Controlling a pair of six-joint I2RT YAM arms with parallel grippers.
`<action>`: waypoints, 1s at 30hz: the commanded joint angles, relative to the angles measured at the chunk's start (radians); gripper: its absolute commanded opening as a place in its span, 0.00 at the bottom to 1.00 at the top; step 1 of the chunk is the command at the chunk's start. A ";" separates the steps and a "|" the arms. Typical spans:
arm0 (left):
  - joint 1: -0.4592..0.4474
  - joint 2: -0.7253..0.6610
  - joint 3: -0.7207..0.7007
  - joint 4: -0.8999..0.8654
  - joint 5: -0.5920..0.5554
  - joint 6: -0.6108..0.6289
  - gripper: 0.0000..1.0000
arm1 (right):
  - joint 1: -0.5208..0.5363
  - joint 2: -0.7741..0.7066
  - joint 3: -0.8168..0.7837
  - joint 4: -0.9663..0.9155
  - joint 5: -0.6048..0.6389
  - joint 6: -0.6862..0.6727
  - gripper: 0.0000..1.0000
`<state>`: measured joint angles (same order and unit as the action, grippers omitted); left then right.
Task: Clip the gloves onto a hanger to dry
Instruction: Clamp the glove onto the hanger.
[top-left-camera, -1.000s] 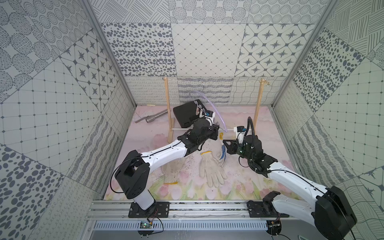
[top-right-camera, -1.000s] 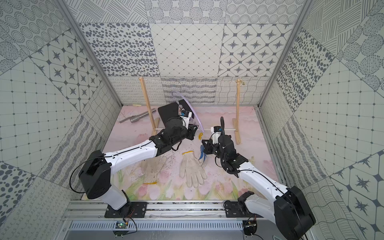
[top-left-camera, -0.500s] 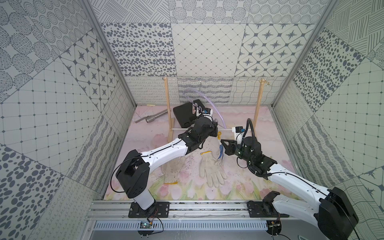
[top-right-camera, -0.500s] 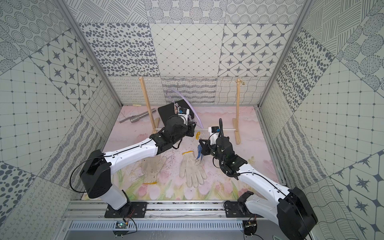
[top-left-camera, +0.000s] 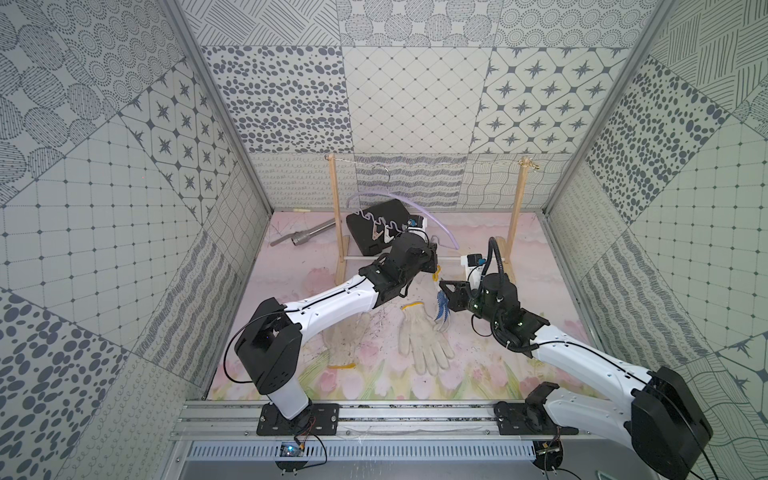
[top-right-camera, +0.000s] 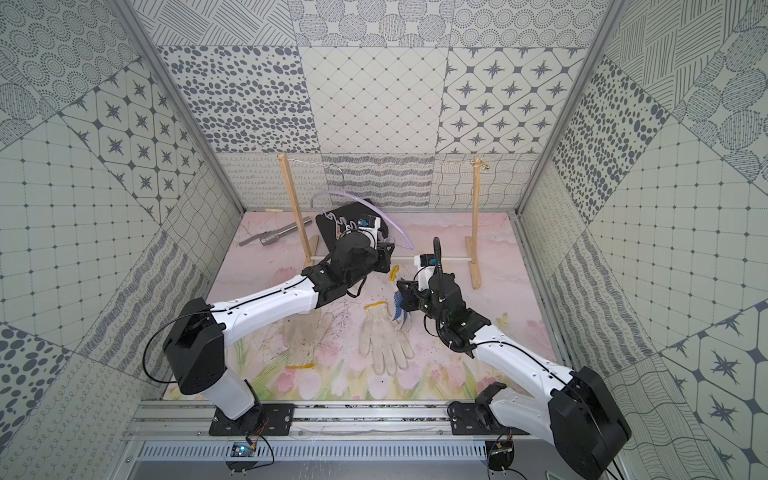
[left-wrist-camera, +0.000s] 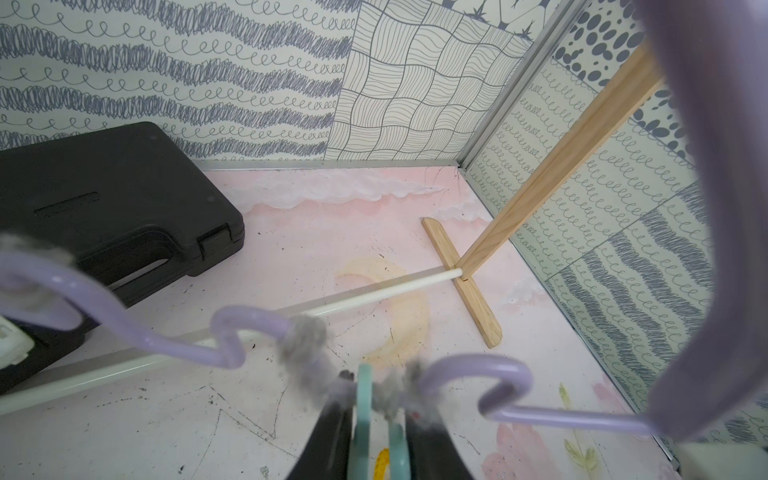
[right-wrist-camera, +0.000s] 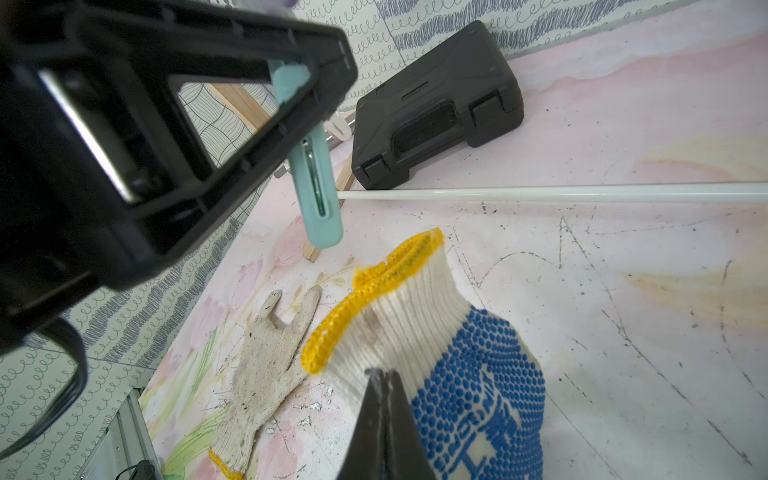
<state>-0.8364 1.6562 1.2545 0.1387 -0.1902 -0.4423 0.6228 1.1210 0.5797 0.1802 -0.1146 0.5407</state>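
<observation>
Found the hanger (left-wrist-camera: 739, 187) hung at the back, thin hook at the string of the wooden frame (top-left-camera: 517, 203), lilac arc in front of the black case (top-left-camera: 374, 226). Logged the left gripper (top-left-camera: 432, 266) held up at the wavy bar (left-wrist-camera: 178, 352), jaws pinching a teal clip (left-wrist-camera: 363, 415) dangling from that bar. Logged the right gripper (top-left-camera: 444, 291) just beside and lower, jaws pressed together on the blue-dotted glove (top-left-camera: 441, 309) near the cuff. Noted the yellow cuff edge near the clip's tip, not touching. Noted the glove's fingers hanging down just beside a plain glove (top-left-camera: 424, 340) lying flat on the worktop (top-left-camera: 299, 274). Spotted a second plain glove (top-left-camera: 343, 343) flat too, partly under the left arm. Spotted a metal tube (top-left-camera: 307, 235) near the back-left wall, well apart from the gloves.
</observation>
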 joint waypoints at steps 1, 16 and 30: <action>-0.001 0.011 0.017 0.039 -0.023 -0.008 0.00 | 0.011 -0.006 0.026 0.072 0.000 -0.016 0.00; -0.001 0.016 0.019 0.040 -0.014 -0.009 0.00 | 0.015 -0.018 0.046 0.094 0.006 -0.009 0.00; -0.001 0.025 0.029 0.027 0.003 -0.016 0.00 | 0.016 -0.032 0.063 0.097 0.019 -0.008 0.00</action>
<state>-0.8364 1.6783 1.2644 0.1383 -0.1894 -0.4454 0.6292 1.1160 0.6098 0.2218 -0.1112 0.5388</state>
